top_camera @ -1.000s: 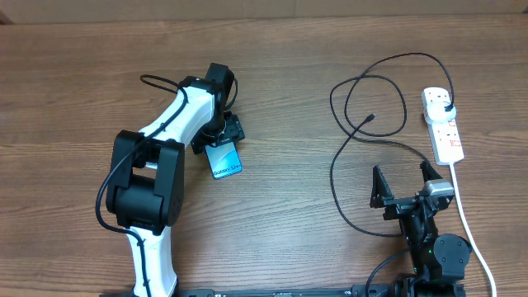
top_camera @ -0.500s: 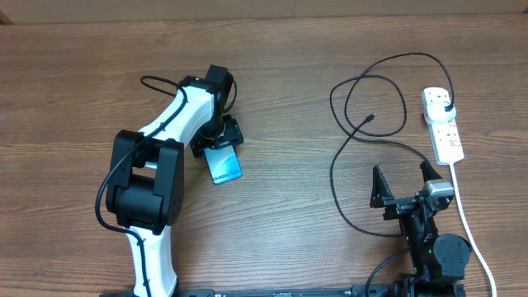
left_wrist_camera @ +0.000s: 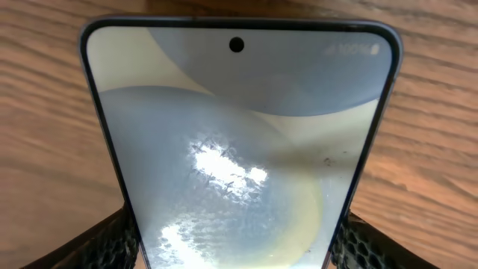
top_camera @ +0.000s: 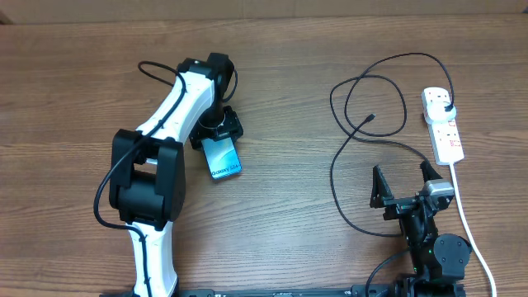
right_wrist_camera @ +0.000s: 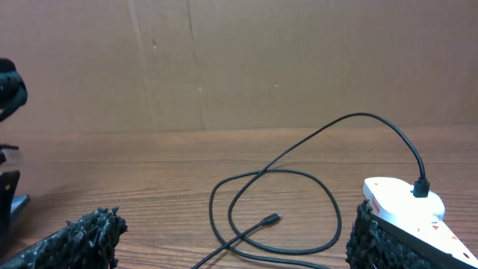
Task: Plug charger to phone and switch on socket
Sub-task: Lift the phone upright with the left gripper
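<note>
While my left fingers (left_wrist_camera: 357, 240) pinch the phone (top_camera: 223, 158) by its slim edges at the worktop's (top_camera: 280, 239) left, it seems rigid, slick and glassy, so I'd grip gently; my right fingers (top_camera: 379, 186) gape empty.

Desk: What colour is the phone (top_camera: 223, 157) reading for you?
Me: Overhead I get bright cyan with a line of dark lettering; on my left wrist feed it's pale grey-blue with cream curves, a dark rim, a black dot up top and white glare.
Desk: And around it?
Me: The table (top_camera: 289, 214) is brown, wood grain running across. The charger (top_camera: 368, 120) is black all along. The socket (top_camera: 445, 136) is white with red marks. My left arm (top_camera: 177, 103) is white with black joints, and the pads (left_wrist_camera: 112, 243) I see are black — knobbly, mesh-like. Behind, a plain brown cardboard wall (right_wrist_camera: 261, 67)
</note>
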`<state>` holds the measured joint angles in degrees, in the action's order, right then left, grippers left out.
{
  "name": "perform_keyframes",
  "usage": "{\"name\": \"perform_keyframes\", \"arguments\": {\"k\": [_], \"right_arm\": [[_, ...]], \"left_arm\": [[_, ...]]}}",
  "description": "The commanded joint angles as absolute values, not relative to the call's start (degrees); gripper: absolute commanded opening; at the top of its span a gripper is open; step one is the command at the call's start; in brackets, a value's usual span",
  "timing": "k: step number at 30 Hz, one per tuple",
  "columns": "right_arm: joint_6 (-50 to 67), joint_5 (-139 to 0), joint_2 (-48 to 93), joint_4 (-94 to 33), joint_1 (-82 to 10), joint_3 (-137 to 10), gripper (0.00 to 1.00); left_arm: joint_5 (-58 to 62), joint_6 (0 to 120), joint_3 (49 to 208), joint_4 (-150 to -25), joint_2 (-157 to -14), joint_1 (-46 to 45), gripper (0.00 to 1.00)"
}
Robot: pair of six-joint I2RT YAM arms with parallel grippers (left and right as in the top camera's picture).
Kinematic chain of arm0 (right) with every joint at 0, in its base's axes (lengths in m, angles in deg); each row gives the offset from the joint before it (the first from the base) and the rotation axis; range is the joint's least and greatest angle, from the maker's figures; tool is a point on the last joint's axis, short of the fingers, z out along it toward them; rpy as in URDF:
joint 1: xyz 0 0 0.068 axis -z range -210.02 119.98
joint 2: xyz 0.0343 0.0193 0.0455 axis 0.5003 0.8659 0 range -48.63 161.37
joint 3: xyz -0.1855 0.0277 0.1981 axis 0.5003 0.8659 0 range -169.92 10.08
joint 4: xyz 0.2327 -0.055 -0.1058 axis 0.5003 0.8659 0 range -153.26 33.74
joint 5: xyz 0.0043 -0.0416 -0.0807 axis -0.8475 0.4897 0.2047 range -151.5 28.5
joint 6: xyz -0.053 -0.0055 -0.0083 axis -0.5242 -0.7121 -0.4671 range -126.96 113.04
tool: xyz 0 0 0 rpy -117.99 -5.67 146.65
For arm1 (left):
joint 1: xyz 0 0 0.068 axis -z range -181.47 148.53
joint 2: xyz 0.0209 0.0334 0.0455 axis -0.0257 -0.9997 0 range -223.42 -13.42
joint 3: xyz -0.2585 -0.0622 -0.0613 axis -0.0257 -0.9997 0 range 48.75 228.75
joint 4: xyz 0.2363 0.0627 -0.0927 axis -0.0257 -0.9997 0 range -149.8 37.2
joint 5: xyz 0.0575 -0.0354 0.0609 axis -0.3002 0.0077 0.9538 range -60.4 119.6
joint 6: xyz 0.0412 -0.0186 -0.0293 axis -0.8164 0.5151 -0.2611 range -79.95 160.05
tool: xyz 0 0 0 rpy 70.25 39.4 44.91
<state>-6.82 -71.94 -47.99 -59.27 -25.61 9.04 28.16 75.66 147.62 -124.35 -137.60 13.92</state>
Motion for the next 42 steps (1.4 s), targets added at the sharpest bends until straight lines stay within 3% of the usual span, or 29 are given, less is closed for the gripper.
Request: {"name": "perform_keyframes", "arguments": {"k": [1,25,42], "right_arm": [[-7.1,-71.6,-48.1,-59.6,-25.6,9.6,1.00],[-7.1,-71.6,-48.1,-59.6,-25.6,9.6,1.00],[-7.1,-71.6,-48.1,-59.8,-25.6,9.6,1.00]], "left_arm": [[27.4,74.7,150.9,-126.6,-137.8,14.1,0.70],[-10.7,57.0,152.1,-137.7,-137.8,13.9,0.66],[-27.3,56.3,152.1,-138.5,-137.8,13.9,0.66]]}}
